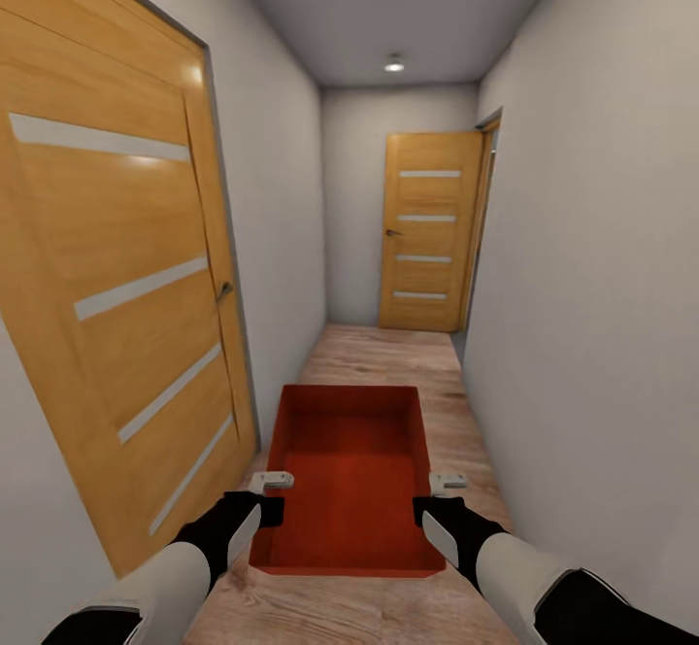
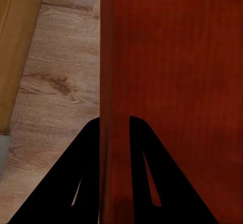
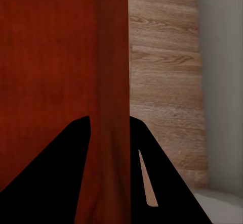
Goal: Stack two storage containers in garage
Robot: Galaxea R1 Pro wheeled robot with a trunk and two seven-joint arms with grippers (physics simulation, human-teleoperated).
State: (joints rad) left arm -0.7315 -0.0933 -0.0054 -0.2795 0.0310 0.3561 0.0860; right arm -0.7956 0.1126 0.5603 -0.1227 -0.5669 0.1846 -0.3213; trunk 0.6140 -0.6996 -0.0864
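1. Head view: the left hand [image 1: 264, 501] and right hand [image 1: 435, 501] each pinch a side wall of an empty storage container [image 1: 351, 475], carried above the hallway's wood floor [image 1: 383, 358].
2. Left wrist view: the fingers [image 2: 139, 153] clamp the container's thin wall [image 2: 107, 82].
3. Right wrist view: the fingers [image 3: 71, 153] clamp the opposite wall [image 3: 114, 82].

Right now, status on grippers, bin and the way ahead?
Left gripper and right gripper each clamp a bin wall. Bin carried in hallway. Door ahead open.

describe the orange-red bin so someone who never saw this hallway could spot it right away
Look down the narrow hallway with the wood-plank floor and a wooden door at its far end. Just ahead of the robot, the storage container is carried between the left gripper and right gripper, each clamped on a side wall. It is the one orange-red, open-topped, ribbed rectangle among pale walls.
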